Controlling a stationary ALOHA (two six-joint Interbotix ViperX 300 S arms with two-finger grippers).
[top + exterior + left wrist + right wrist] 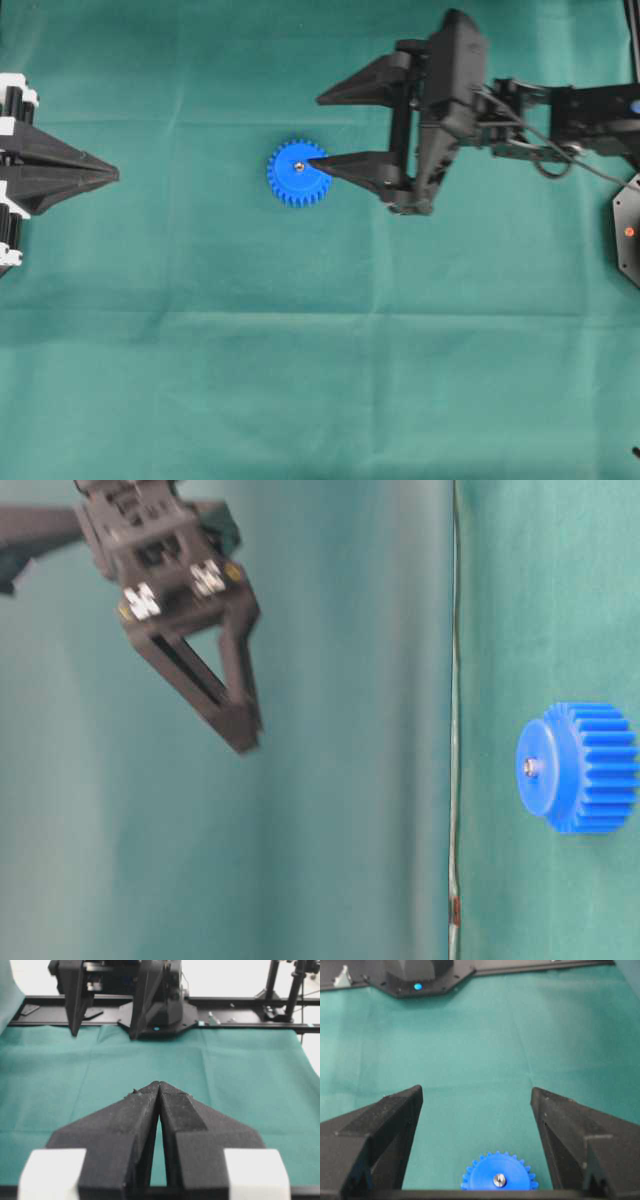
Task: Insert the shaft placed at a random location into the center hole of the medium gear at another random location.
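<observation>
**Mia:** Hand first! The right hand (325,130) sits in the upper right part of the overhead view. Its two fingers are spread wide and nothing is between them. In the table-level view it hangs in the upper left of the frame, well apart from the gear, so I think it is up in the air.

**Ben:** And the left hand (115,175)?

**Mia:** It is at the left edge of the overhead view. Its fingers are pressed together, with nothing in them.

**Ben:** Where is the shaft (499,1179)?

**Mia:** In the medium gear (297,173)! The blue gear lies flat on the green bench (300,350), a bit left of the middle of the overhead view. The shiny pin sticks out of the center hole (531,766).

**Ben:** So is the job done?

**Mia:** I think so. The pin is in the hole and no hand touches it. Only pulling the arm away looks left.

**Ben:** Which way does the pin point?

**Mia:** Straight up from the gear's flat face. From above you only see its round end, a little dot. I cannot tell how deep it goes.
</observation>
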